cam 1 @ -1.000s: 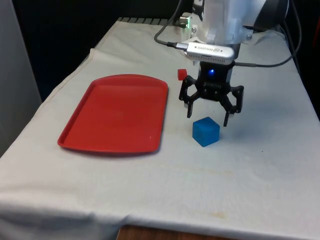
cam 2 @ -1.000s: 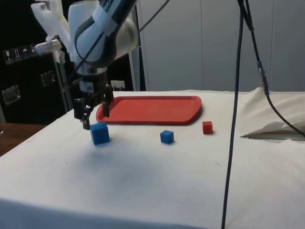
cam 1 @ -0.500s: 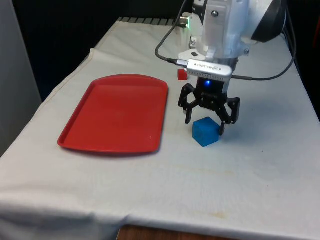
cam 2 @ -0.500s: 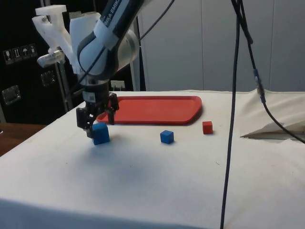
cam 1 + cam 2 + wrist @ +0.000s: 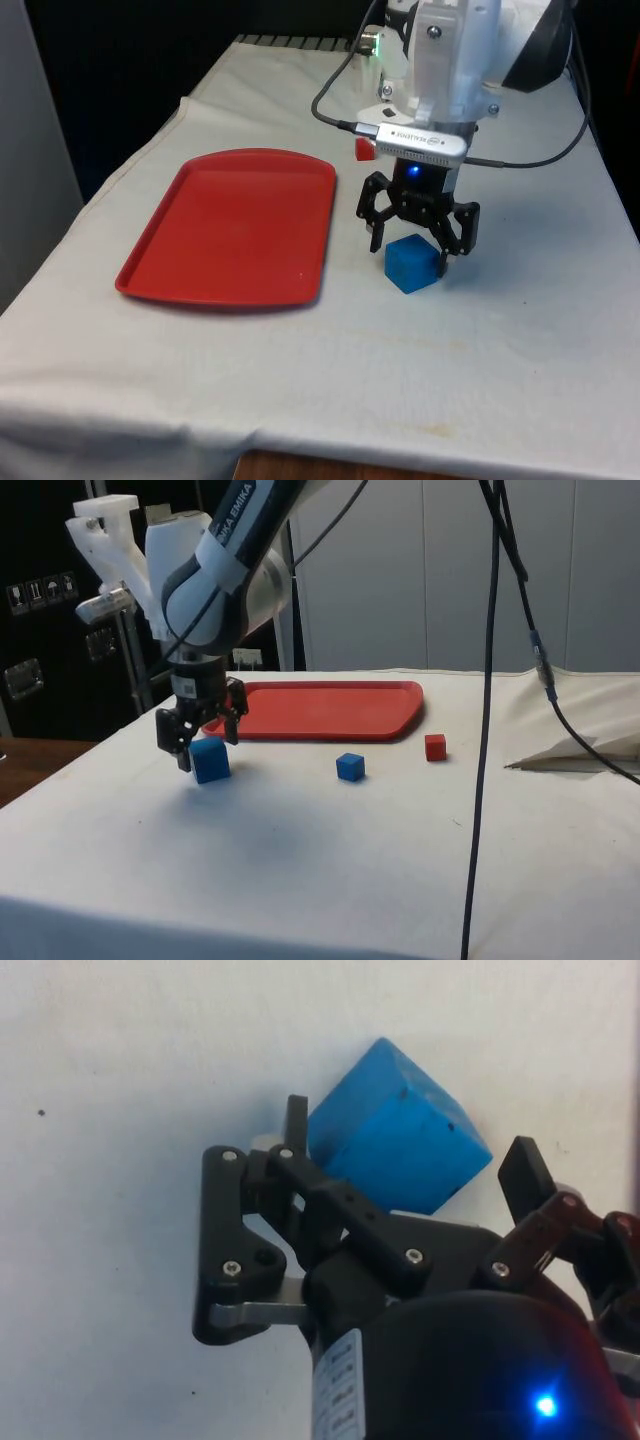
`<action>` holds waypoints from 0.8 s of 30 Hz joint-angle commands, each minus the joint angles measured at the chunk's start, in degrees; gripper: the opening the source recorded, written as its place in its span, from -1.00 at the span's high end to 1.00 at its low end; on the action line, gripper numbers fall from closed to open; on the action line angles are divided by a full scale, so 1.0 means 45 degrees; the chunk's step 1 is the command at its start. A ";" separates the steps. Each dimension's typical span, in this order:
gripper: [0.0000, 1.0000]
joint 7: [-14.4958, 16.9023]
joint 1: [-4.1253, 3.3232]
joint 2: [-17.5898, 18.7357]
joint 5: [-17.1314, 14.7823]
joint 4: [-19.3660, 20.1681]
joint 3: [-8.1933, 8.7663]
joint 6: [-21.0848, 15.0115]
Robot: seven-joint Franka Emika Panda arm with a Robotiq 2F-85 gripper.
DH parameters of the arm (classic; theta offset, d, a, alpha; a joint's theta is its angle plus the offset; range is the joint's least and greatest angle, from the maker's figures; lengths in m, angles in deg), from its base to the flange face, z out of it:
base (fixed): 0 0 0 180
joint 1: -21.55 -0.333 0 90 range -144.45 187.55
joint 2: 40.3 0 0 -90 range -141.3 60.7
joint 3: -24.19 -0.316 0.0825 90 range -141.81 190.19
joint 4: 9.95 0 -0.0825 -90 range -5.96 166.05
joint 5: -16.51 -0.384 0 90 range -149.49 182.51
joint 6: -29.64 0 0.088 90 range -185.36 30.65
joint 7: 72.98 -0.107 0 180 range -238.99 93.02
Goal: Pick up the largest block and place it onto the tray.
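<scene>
Jaws stood spread wide, straddling large blue block at frame centre, holding nothing; block sat on worktop, corner turned toward fingers. Straddle likely readied pinch. Red tray lay centre-left, bare. Small blue block, red block apart.

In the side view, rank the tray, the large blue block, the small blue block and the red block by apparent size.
1. Red tray
2. Large blue block, between the fingers of the open gripper
3. Small blue block and red block: they look about alike, so I leave them unranked.
</scene>
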 commanded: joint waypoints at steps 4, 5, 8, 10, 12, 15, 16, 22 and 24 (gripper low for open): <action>-1.00 -0.0306 -0.0013 0.0076 -0.0051 -0.0089 0.0025 -0.0025; -1.00 -0.0395 -0.0013 0.0089 -0.0038 -0.0089 0.0038 -0.0013; -1.00 -0.0751 -0.0038 0.0089 -0.0013 -0.0115 0.0051 0.0025; -1.00 -0.0929 -0.0038 0.0102 -0.0013 -0.0115 0.0064 0.0025; -1.00 -0.1019 -0.0051 0.0102 0.0000 -0.0115 0.0064 0.0025; -1.00 -0.1401 -0.0051 0.0102 0.0025 -0.0127 0.0076 0.0051; -1.00 -0.1490 -0.0051 0.0102 0.0038 -0.0140 0.0076 0.0051; -0.78 -0.1935 -0.0038 0.0127 0.0115 -0.0204 0.0076 0.0089; -0.36 -0.2024 -0.0038 0.0140 0.0127 -0.0216 0.0076 0.0102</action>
